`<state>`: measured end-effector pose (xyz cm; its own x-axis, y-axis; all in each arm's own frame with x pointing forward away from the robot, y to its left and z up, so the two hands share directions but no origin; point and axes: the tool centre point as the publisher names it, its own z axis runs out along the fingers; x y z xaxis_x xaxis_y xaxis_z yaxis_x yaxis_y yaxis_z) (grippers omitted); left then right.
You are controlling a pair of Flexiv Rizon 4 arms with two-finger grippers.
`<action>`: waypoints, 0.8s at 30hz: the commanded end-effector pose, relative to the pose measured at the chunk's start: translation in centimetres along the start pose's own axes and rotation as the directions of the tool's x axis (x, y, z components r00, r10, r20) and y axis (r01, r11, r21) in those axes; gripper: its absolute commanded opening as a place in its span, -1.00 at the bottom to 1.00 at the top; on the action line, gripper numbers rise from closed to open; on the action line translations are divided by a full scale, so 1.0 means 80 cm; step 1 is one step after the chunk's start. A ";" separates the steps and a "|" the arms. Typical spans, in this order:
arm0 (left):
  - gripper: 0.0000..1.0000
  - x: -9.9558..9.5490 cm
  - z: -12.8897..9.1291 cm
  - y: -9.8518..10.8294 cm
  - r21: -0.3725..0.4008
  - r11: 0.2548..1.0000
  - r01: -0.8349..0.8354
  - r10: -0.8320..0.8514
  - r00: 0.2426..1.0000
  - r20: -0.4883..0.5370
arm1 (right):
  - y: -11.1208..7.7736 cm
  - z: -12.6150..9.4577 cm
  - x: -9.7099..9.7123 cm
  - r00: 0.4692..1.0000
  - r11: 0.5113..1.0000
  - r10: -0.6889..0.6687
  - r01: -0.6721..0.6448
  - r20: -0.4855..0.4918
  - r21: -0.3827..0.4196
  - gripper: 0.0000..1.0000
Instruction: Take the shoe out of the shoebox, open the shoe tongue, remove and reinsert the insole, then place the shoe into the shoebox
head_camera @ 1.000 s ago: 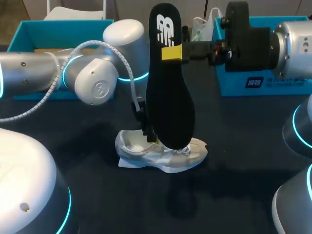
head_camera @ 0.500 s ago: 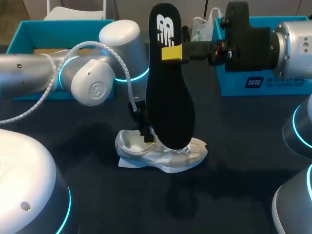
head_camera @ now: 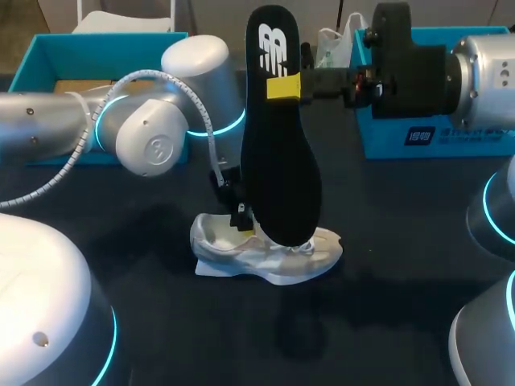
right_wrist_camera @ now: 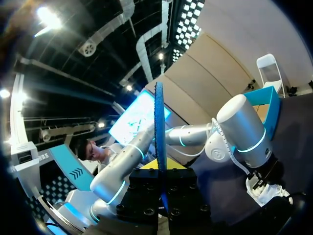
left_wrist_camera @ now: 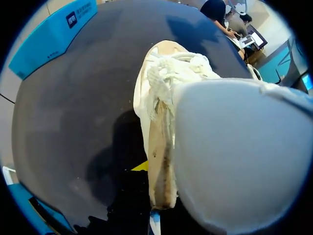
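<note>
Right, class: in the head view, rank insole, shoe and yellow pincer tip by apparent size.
1. insole, raised nearer the camera, so its lead is unsure
2. shoe
3. yellow pincer tip

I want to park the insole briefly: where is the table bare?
Bare: the table right of the shoe up to the right blue box, and on the shoe's near side. Crowded: at the shoe, with left tool and insole.

The shoe [head_camera: 265, 253] sits in the middle of the tabletop [head_camera: 386, 281]. The insole [head_camera: 282, 145] stands upright over it, held by the right hand [head_camera: 283, 86]. The left box [head_camera: 48, 48] and the right box [head_camera: 418, 141] sit behind.
</note>
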<state>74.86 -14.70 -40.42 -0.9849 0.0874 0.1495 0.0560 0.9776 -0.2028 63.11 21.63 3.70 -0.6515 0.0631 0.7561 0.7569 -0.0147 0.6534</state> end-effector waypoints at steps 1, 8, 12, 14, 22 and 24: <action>-1.00 0.001 -0.003 0.000 0.010 1.000 -0.011 0.011 1.000 -0.013 | 0.001 0.005 -0.001 1.000 1.000 0.001 -0.001 0.002 0.000 -1.00; -1.00 -0.002 -0.018 0.001 0.045 0.997 -0.065 0.070 0.991 -0.114 | 0.001 0.005 -0.001 1.000 1.000 0.001 -0.001 0.002 0.000 -1.00; -1.00 -0.009 -0.028 0.000 0.034 0.989 -0.141 0.145 0.968 -0.206 | 0.001 0.005 -0.001 1.000 1.000 0.001 -0.001 0.002 0.000 -1.00; -1.00 -0.012 -0.034 0.000 0.033 0.983 -0.181 0.183 0.952 -0.245 | 0.001 0.005 -0.001 1.000 1.000 0.001 -0.001 0.002 0.000 -1.00; -1.00 -0.013 -0.057 0.001 0.002 0.870 -0.493 0.471 0.829 -0.301 | 0.001 0.005 -0.001 1.000 1.000 0.001 -0.001 0.002 0.000 -1.00; -1.00 -0.011 -0.065 0.002 -0.034 0.806 -0.591 0.558 0.778 -0.289 | 0.001 0.005 -0.001 1.000 1.000 0.001 -0.001 0.002 0.000 -1.00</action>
<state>76.39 -13.31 -36.78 -0.7898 0.5354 0.2992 0.4637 0.8405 -0.2802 63.11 21.63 3.70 -0.6515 0.0631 0.7560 0.7569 -0.0147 0.6534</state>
